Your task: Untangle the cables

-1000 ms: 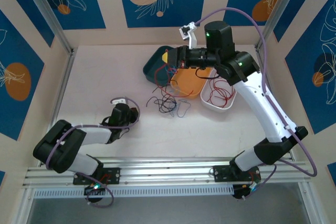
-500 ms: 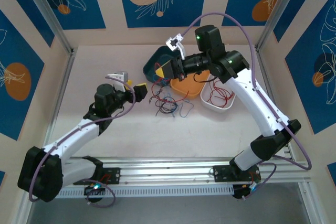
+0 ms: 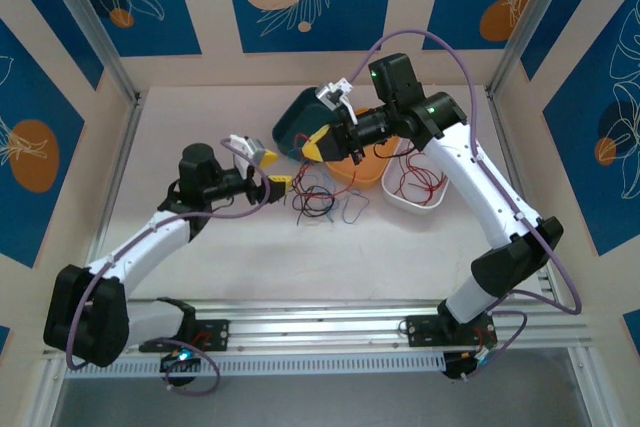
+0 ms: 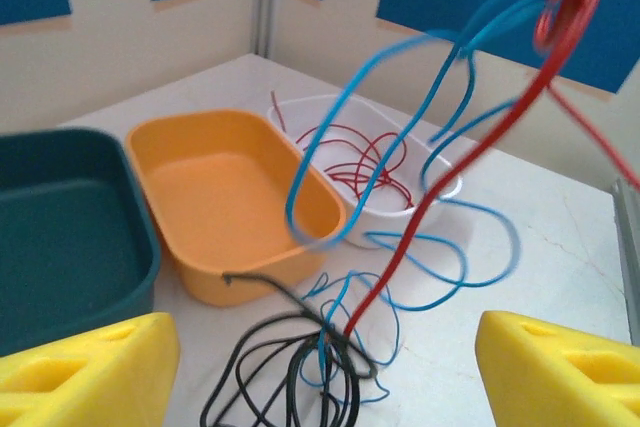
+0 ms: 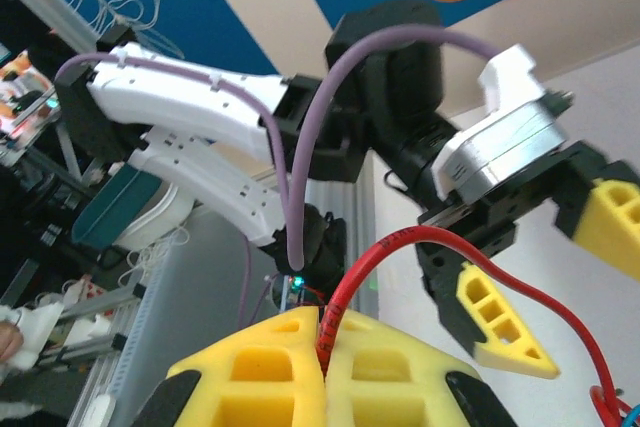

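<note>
Right pincer (image 5: 322,347) pressed shut on one red cable (image 5: 345,287), holding that strand up over the heap, just above centre in the top view. Left pincer (image 3: 272,171) spread wide, gripping nothing, pointed at the heap from the left, near it but apart.

Task judged partly done: some red strands already lying by themselves in the white tub (image 3: 412,209), right of centre. Rest of the cables (image 3: 322,197), black, blue and red, knotted together on the table (image 3: 200,127) just below the tubs, mid-frame. In the left wrist view, red strand rising from the black coil (image 4: 285,377) at bottom centre to the upper right corner, with blue loops (image 4: 293,207) hanging up alongside it, so apparently not free yet. Several strands left to part.

Around: orange tub (image 3: 362,171), nothing seen inside; teal tub (image 3: 290,122) at its left. Both close behind the heap, raised loops dangling before the orange rim and likely to snag there. Two arms nose to nose over one small patch, hence little room and some risk of a bump.
</note>
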{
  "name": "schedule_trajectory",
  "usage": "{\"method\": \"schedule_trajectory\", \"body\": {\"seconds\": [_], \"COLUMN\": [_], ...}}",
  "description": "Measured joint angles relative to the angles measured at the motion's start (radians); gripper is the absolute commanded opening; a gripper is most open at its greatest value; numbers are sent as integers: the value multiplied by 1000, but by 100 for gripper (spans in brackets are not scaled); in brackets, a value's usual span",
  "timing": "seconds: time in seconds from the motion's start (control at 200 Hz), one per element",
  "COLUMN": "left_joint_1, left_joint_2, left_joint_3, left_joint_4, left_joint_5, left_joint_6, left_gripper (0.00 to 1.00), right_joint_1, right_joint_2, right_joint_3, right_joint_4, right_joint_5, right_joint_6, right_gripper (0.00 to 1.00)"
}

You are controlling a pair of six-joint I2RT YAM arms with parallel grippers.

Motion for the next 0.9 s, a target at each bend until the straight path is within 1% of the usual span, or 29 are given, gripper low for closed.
{"method": "schedule_trajectory", "body": {"seconds": [0.07, 0.16, 0.34, 0.565, 0.645, 0.76, 0.87, 0.9], "left_joint_1": [0, 0, 5, 9, 10, 10, 10, 10], "left_joint_2": [17, 39, 84, 115, 116, 122, 141, 149], "left_joint_3": [46, 90, 158, 216, 220, 220, 220, 220], "left_joint_4": [-30, -68, -154, -230, -239, -229, -200, -192], "left_joint_5": [31, 56, 72, 129, 153, 173, 186, 191], "left_joint_6": [35, 72, 146, 186, 196, 188, 159, 148], "left_gripper": [73, 72, 52, 51, 46, 43, 33, 28], "right_joint_1": [4, 6, 6, 6, 6, 6, 8, 11], "right_joint_2": [0, 0, 0, 2, 11, 27, 46, 52], "right_joint_3": [0, 3, 6, 12, 31, 56, 68, 69], "right_joint_4": [-14, -27, -44, -52, -53, -52, -51, -50], "right_joint_5": [-19, -44, -72, -80, -85, -98, -115, -118], "right_joint_6": [-27, -51, -77, -79, -79, -79, -74, -70], "right_gripper": [0, 0, 0, 0, 0, 0, 0, 0]}}
